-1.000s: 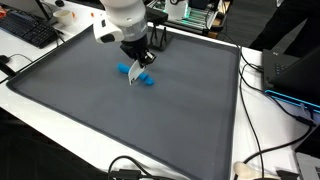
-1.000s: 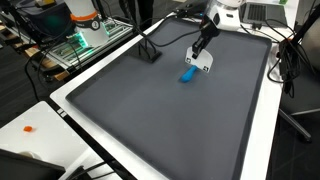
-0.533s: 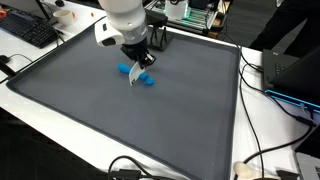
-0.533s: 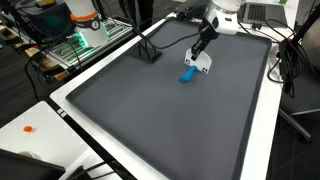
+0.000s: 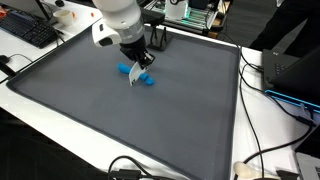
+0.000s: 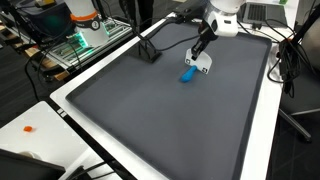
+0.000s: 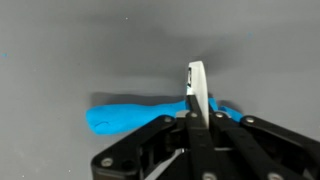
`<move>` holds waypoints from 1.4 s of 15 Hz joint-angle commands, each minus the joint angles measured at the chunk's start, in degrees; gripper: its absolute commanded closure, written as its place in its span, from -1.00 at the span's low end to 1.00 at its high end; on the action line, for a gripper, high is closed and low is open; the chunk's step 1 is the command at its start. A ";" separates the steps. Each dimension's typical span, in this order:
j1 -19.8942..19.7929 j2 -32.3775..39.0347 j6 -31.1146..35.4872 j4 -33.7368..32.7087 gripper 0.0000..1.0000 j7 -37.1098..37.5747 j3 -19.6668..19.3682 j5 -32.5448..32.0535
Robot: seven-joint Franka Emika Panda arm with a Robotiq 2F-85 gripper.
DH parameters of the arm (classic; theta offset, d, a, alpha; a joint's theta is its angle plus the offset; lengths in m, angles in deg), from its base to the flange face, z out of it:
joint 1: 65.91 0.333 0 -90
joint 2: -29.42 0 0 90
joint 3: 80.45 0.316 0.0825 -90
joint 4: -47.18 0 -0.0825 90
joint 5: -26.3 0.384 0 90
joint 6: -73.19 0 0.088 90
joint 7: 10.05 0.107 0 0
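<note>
gripper (image 7: 197, 100) is pinched narrow on a thin white flat piece (image 7: 197, 78), sitting right above the long blue dough roll (image 7: 125, 115), which lies flat on the dark grey counter (image 5: 120, 125), crosswise under the tips

— The blue roll (image 7: 125, 116) under the gripper (image 7: 197, 108)?
— Smooth modelling dough with a faint sheen.
— And the mat (image 7: 80, 45) around it?
— Grey, matt, finely grained, like rubber or cloth.
— The gripper itself?
— Black, dull, hard plastic or metal. The white strip (image 7: 197, 80) between its fingers looks smooth and slightly glossy.
</note>
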 commanded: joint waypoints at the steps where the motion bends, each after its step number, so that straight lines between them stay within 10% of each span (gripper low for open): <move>1: -0.89 0.81 0.69 0.23 0.98 -1.50 0.71 1.52; 21: -0.84 0.61 -2.81 2.01 0.98 -1.54 0.77 2.11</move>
